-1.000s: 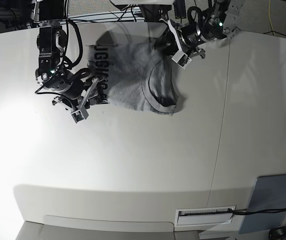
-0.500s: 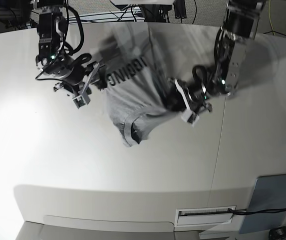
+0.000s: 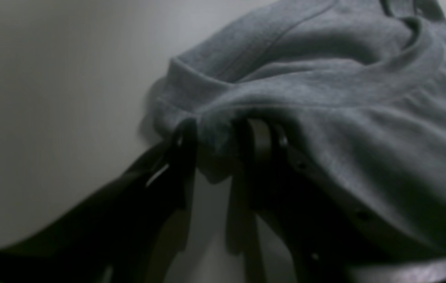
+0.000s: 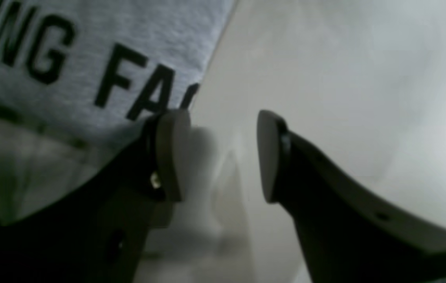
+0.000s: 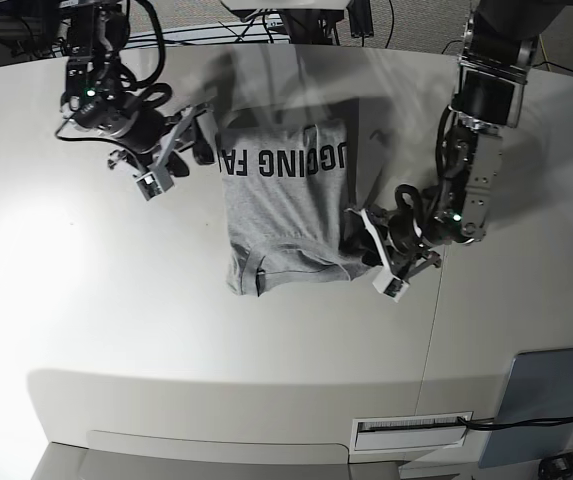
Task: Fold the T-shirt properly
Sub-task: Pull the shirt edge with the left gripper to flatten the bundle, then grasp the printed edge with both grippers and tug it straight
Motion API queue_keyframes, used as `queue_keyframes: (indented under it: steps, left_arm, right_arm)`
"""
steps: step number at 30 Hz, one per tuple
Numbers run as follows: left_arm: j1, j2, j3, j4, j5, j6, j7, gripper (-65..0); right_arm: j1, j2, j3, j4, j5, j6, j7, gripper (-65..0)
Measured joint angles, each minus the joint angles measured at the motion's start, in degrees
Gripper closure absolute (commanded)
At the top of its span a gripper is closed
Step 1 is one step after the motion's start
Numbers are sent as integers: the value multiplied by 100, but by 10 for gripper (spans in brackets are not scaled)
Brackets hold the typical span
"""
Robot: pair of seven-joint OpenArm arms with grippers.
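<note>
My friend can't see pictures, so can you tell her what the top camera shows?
A grey T-shirt with black letters lies partly folded on a white table. The left pincer is part open around the shirt's corner, while the right pincer is open beside its other edge.

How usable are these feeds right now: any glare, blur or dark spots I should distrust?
Base view: glare washes out the table at left; the T-shirt reads clearly. Left wrist view: dim and soft, the left claw nearly silhouetted where it is part open around grey cloth. Right wrist view: the lettering is legible but soft, the open right claw blurred, with bright haze on the right.
</note>
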Motion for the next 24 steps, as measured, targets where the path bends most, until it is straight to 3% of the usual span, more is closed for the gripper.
queue_keyframes:
  steps: [2, 8, 11, 14, 21, 24]
  left_arm:
    - [50, -155, -15, 337, -151, -24, 267, -199]
    - [870, -721, -267, 1506, -437, -28, 354, -199]
    - [1541, -887, -372, 2111, -455, -404, 144, -199]
    - [2144, -949, -385, 2514, -501, -472, -59, -199]
    - [3228, -994, -398, 2610, -483, -472, -612, -199]
    - [3462, -990, -391, 2608, -494, -640, -658, -199]
  right_arm:
    - [0, -2, 334, 2, 142, 466, 39, -269]
    - [-118, 358, 1073, 2, 660, 442, -37, -269]
    - [-262, 691, 1209, 2, 649, 444, -50, -269]
    - [-345, 909, 1180, 2, 649, 444, 24, -269]
    - [-354, 907, 603, 7, 708, 442, 72, -269]
    - [-352, 905, 157, 7, 704, 444, 79, -269]
